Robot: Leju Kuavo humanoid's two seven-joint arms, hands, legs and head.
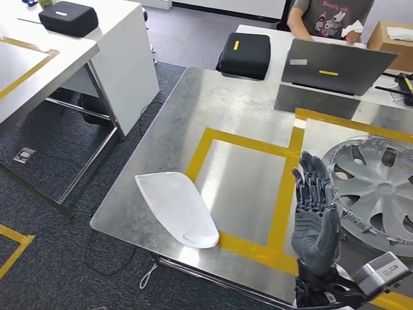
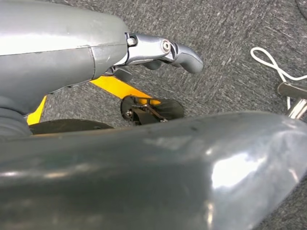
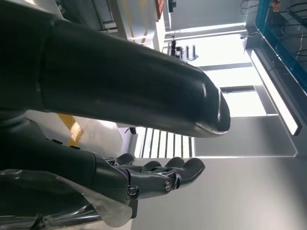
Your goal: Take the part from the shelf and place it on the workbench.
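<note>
One white part (image 1: 176,208) lies flat on the workbench (image 1: 233,103) — long axis diagonal (far-left to near-right); right hand (image 1: 315,219) open, empty.

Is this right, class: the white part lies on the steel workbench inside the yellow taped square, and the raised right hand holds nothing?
Not quite. The head view shows the white part on the workbench outside the yellow taped square, near the bench's edge. The raised right hand indeed holds nothing.

White part (image 1: 176,208) on brushed silver workbench (image 1: 161,129) marked with yellow tape (image 1: 282,194); silver-grey wheel cover (image 1: 377,187) at right; dark grey speckled carpet (image 1: 58,148); two black cases (image 1: 244,54).
</note>
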